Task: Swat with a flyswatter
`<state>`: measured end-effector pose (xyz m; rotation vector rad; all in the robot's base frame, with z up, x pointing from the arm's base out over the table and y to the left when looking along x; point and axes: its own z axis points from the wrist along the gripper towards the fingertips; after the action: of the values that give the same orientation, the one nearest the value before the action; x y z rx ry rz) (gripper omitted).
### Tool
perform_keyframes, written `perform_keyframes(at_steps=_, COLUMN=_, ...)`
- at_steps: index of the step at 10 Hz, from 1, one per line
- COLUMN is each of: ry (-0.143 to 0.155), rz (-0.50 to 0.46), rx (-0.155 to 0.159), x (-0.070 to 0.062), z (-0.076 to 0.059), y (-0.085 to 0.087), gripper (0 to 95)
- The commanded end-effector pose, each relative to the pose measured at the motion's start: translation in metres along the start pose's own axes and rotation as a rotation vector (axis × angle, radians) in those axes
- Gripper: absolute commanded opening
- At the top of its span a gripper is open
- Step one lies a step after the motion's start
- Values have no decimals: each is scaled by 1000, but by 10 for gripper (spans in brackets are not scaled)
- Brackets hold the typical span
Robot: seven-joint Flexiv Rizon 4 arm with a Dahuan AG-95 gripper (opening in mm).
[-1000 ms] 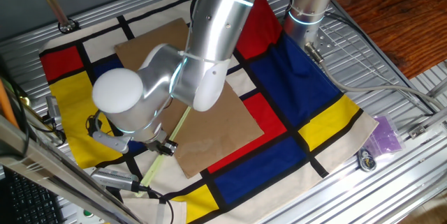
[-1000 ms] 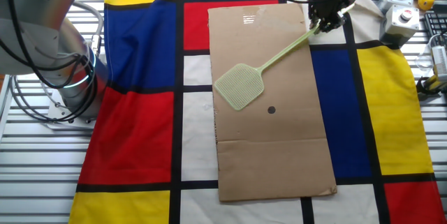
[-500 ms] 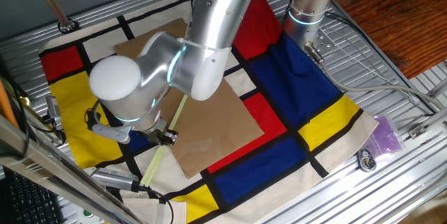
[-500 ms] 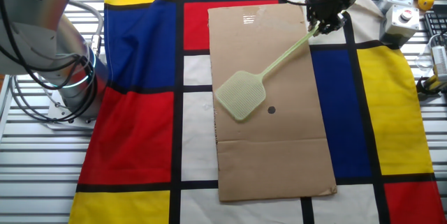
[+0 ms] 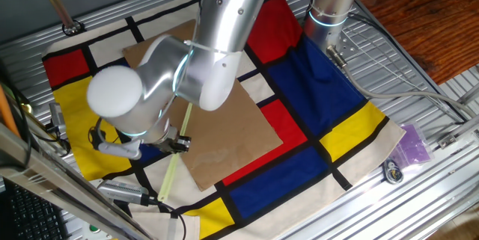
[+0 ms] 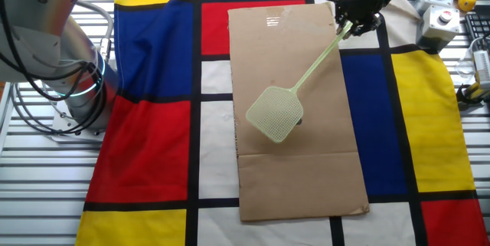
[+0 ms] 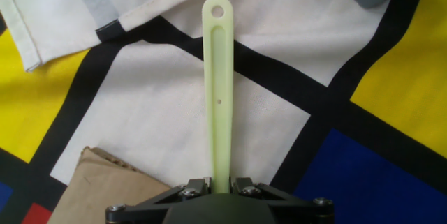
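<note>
The pale yellow-green flyswatter (image 6: pixel 306 73) lies low over the brown cardboard sheet (image 6: pixel 306 169). Its square mesh head (image 6: pixel 275 113) is over a small dark spot near the sheet's middle. My gripper (image 6: pixel 354 22) is shut on the handle near its end, at the cardboard's far right corner. In the hand view the handle (image 7: pixel 218 91) runs up from between my fingers (image 7: pixel 221 184) to its holed tip. In one fixed view the arm hides most of it; only the handle's end (image 5: pixel 174 167) shows below the gripper (image 5: pixel 179 143).
A cloth of red, blue, yellow and white blocks (image 6: pixel 153 123) covers the table. The robot's base (image 6: pixel 69 62) stands at the left. Button boxes and small toys (image 6: pixel 444 1) sit at the top right. A purple object (image 5: pixel 413 144) lies on the metal table edge.
The flyswatter's head has swung toward the near right across the cardboard and now covers the dark spot. My gripper has kept its hold and turned slightly.
</note>
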<state>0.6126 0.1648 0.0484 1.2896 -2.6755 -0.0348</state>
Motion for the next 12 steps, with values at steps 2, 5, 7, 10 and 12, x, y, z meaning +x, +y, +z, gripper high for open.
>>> perform_keyframes(at_steps=2, ry=39, rz=-14, rx=-15, x=1, z=-1, y=3, gripper=0)
perform_keyframes(at_steps=5, ry=45, rz=-13, rx=-14, x=2, z=0, y=4, gripper=0)
perform_keyframes(at_steps=7, ry=56, rz=-25, rx=-18, x=3, z=0, y=5, gripper=0)
perform_keyframes(at_steps=10, ry=75, rz=-41, rx=-19, x=3, z=0, y=5, gripper=0)
perform_keyframes(at_steps=12, ry=48, rz=-37, rx=-10, x=3, z=0, y=6, gripper=0)
